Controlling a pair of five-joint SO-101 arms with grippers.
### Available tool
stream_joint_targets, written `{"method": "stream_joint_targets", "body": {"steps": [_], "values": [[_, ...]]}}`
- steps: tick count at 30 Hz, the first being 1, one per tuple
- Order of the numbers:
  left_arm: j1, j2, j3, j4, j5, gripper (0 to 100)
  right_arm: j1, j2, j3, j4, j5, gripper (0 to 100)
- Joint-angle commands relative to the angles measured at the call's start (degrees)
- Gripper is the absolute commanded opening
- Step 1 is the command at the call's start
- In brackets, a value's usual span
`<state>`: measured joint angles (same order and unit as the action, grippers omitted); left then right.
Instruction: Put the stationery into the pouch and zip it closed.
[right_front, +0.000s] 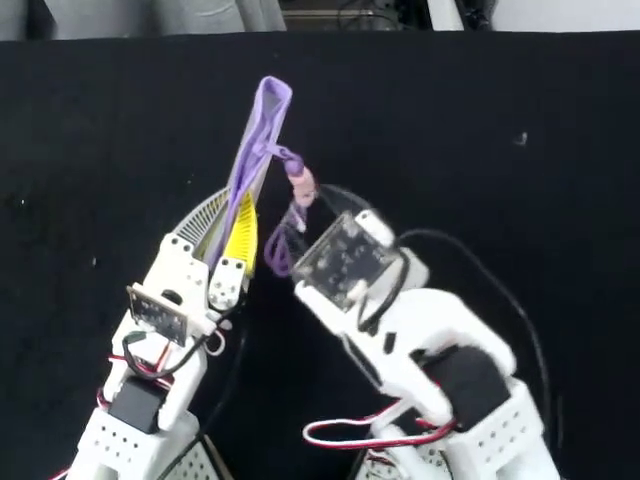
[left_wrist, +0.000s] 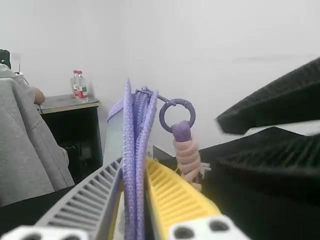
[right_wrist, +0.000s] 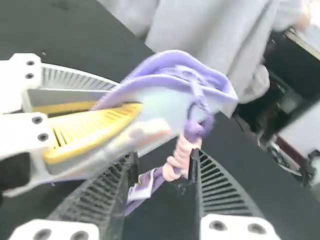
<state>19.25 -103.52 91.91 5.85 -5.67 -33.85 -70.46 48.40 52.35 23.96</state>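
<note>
The purple pouch (right_front: 262, 130) stands on edge above the black table, pinched low down between the grey and yellow fingers of my left gripper (right_front: 232, 215), which is shut on it. In the left wrist view the pouch (left_wrist: 134, 145) rises between those fingers (left_wrist: 175, 195), with its zipper ring (left_wrist: 177, 112) and pink cord pull (left_wrist: 186, 150) to one side. The pink pull (right_front: 301, 185) hangs beside the pouch with a purple strap loop (right_front: 280, 250) below it. My right gripper (right_wrist: 162, 157) is open, its black fingers (right_wrist: 210, 180) on either side of the pull (right_wrist: 180, 152), which touches one finger.
The black tabletop (right_front: 500, 150) stretches free behind and to the right of both arms. Red and white cables (right_front: 350, 430) loop at the right arm's base. A small side table with bottles (left_wrist: 79, 85) stands in the room behind.
</note>
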Motion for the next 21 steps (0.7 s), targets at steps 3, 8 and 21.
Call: {"method": "stream_joint_targets", "body": {"steps": [3, 8, 21], "values": [[0.40, -0.97, -1.98, -0.53, 0.79, 3, -0.97, -3.56, 10.68, -13.63, 0.53, 16.6], [0.22, -0.97, -1.71, -0.44, 0.79, 3, 2.90, -6.46, 19.21, -24.70, 0.62, 16.5], [0.22, -0.97, -1.71, -0.44, 0.79, 3, 6.15, -7.87, 29.32, -42.20, 0.53, 16.3]]}}
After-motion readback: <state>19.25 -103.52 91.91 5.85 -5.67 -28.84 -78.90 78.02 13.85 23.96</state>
